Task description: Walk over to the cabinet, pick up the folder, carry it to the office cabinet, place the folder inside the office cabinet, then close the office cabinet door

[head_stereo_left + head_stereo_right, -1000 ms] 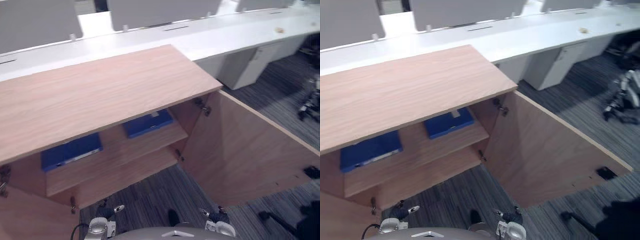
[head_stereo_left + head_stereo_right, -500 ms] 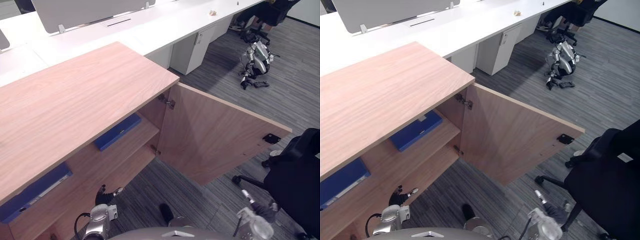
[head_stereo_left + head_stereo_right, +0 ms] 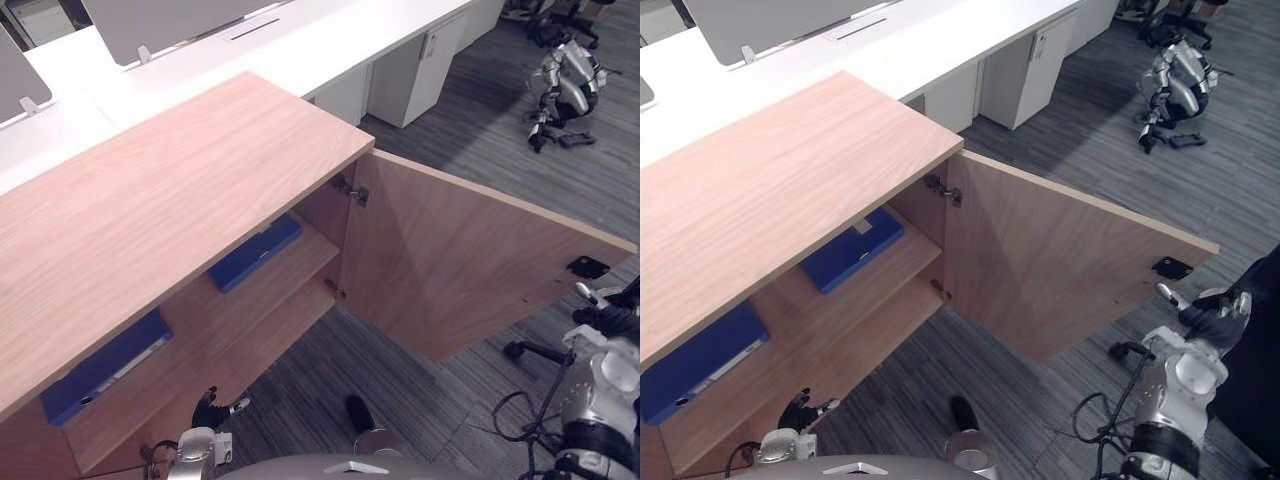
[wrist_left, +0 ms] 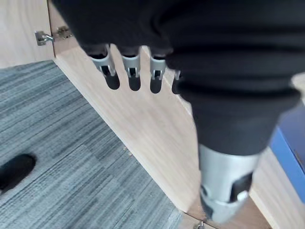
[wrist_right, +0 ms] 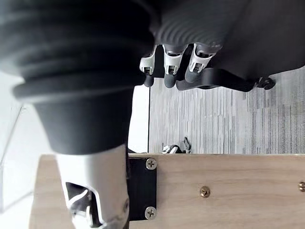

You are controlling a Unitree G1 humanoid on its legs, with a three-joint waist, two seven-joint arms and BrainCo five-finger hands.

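Note:
The wooden office cabinet [image 3: 170, 190] stands before me with its right door [image 3: 470, 260] swung wide open. Two blue folders lie flat on its upper shelf, one near the hinge side [image 3: 255, 253] and one further left [image 3: 105, 365]. My right hand [image 3: 612, 318] is raised by the door's outer edge, just below the black catch [image 3: 588, 267], fingers [image 5: 167, 71] relaxed and holding nothing. In the right wrist view the catch plate [image 5: 142, 188] is very close. My left hand [image 3: 208, 411] hangs low before the bottom shelf, fingers [image 4: 131, 71] straight and empty.
A long white desk [image 3: 300, 40] with grey screens runs behind the cabinet, with a white pedestal [image 3: 420, 70] under it. Another robot [image 3: 560, 85] lies on the grey carpet at the far right. A black chair base [image 3: 525, 350] stands by the open door.
The camera has swung, so the whole scene shifted. My right hand has risen from low by my side to the outer edge of the open door. The left hand stays low.

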